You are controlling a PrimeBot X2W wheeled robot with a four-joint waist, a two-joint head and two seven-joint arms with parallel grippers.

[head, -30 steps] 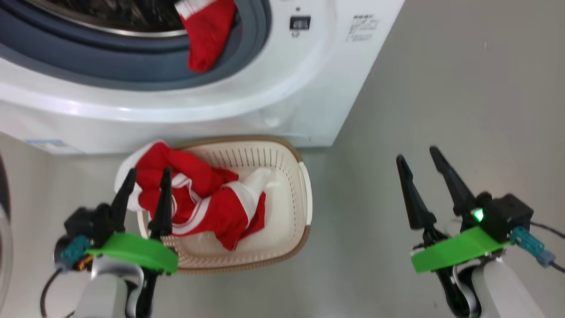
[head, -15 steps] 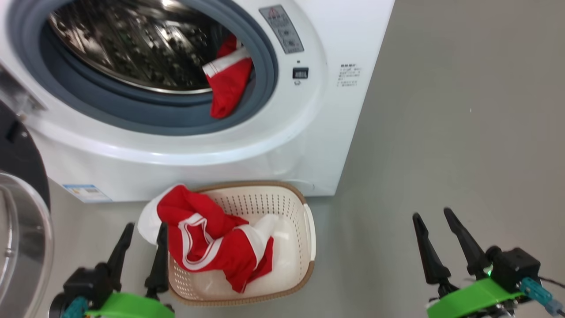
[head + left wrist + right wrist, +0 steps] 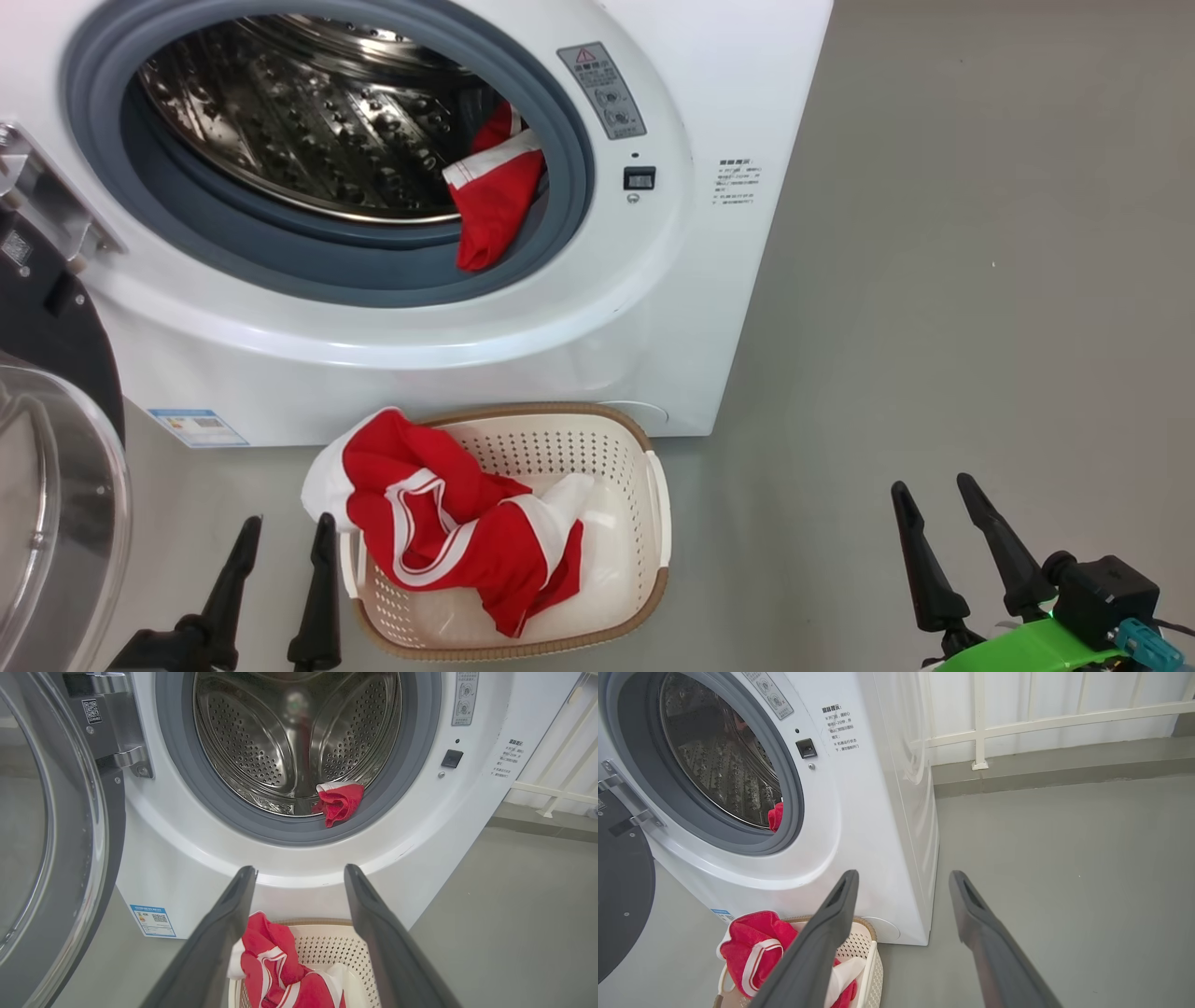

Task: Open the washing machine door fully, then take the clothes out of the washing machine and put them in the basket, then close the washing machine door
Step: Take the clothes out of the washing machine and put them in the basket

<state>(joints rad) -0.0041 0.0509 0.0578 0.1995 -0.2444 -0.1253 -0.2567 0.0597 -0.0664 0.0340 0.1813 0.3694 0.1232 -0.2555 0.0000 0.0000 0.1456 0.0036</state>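
At the bottom of the head view, nearest the robot, the left gripper (image 3: 288, 521) has its two dark fingers spread apart with nothing between them. It sits just beside the left side of the basket (image 3: 597, 439). Off at the lower right, the right gripper (image 3: 931, 483) is over bare grey floor (image 3: 934, 280), well apart from the basket. Its fingers are likewise spread and hold nothing.

The basket stands on the floor right in front of the washing machine (image 3: 560, 345), near its right front corner. Crumpled red and white clothes (image 3: 439, 532) lie in the basket's left half and bulge out over its far left corner. The right half shows bare cream plastic.

To the left, the door (image 3: 47, 467) is swung wide open on its hinge, its clear glass bowl facing the robot's side. A small blue label (image 3: 198, 427) is stuck low on the machine's white front.

Further back, one red piece (image 3: 495, 201) with a white band hangs out of the steel drum (image 3: 308, 121). It is draped over the lower right of the grey rubber seal (image 3: 308, 271). The rest of the drum that can be seen is bare metal. Beyond the machine, the right wrist view shows a white railing (image 3: 980, 718) along the wall
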